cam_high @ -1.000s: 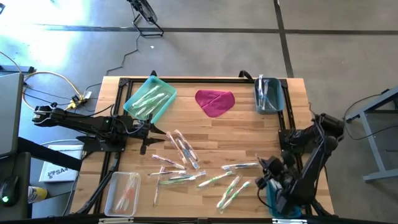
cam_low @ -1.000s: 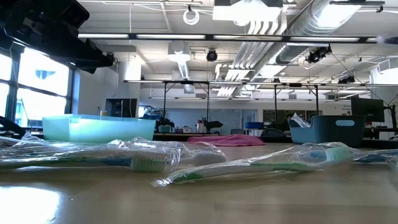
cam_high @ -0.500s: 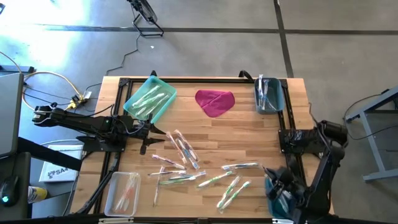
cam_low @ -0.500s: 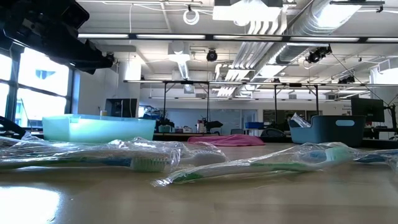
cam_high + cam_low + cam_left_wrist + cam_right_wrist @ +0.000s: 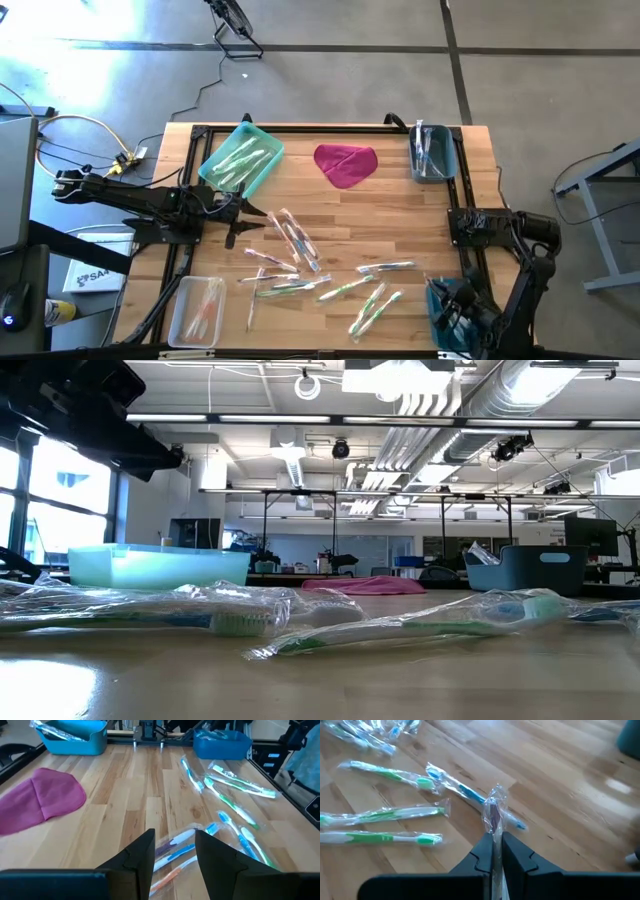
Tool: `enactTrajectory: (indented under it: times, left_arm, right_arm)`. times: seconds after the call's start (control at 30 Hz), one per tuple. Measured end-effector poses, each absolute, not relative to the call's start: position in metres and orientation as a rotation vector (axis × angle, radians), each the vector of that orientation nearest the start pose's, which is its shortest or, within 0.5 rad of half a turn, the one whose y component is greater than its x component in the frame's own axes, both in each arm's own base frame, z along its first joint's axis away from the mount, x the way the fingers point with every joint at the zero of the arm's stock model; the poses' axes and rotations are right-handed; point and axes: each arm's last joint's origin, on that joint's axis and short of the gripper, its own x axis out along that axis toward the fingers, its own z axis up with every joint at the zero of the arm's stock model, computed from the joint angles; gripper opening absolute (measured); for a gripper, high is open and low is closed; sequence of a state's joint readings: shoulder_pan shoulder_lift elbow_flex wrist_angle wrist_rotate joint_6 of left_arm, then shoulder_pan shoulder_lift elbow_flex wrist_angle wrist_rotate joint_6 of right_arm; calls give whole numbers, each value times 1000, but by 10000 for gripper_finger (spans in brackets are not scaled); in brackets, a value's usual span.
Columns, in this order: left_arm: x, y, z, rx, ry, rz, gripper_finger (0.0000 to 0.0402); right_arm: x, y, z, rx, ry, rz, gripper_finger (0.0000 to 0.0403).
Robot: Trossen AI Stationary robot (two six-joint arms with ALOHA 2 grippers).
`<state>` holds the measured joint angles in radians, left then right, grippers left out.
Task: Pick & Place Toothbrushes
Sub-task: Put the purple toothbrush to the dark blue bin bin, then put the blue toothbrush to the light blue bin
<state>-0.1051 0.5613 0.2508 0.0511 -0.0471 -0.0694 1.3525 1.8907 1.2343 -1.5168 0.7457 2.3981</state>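
Several wrapped toothbrushes (image 5: 310,268) lie scattered flat on the middle of the wooden table, with green, blue, pink and white handles. My right gripper (image 5: 496,839) is over the near right corner (image 5: 442,296), by a blue bin, shut on one wrapped toothbrush (image 5: 493,815). My left gripper (image 5: 175,852) is open and hovers well above the left end of the pile (image 5: 236,214); wrapped brushes (image 5: 175,847) lie below its fingers, untouched. My right gripper pinches the wrapped toothbrush between its two shut fingers. The crinkled wrapper end (image 5: 495,800) sticks out past the fingertips, along the fingers. The brush is lifted clear of the table; the rest of it is hidden behind the fingers.
A teal tray (image 5: 262,170) with toothbrushes sits far left, a clear tub (image 5: 178,310) near left, a blue bin (image 5: 447,160) far right and another (image 5: 440,325) near right. A magenta cloth (image 5: 345,164) lies at the far middle. The black frame rails run along the table edges.
My right arm has drawn back toward the table's near right corner, carrying the shut gripper and its toothbrush from beside the scattered brushes to over the near blue bin. The left arm has kept still.
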Motion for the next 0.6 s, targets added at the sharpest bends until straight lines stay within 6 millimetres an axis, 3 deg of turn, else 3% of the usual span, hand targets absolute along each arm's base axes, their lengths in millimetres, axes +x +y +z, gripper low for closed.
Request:
enactTrajectory:
  times: [0.2, 0.6]
  left_arm:
    - [141, -14, 201, -64, 262, -47, 136]
    - [141, -14, 201, -64, 262, -49, 136]
  right_arm:
    - [80, 273, 178, 295, 625, -761, 18]
    - [81, 276, 176, 303, 656, -744, 117]
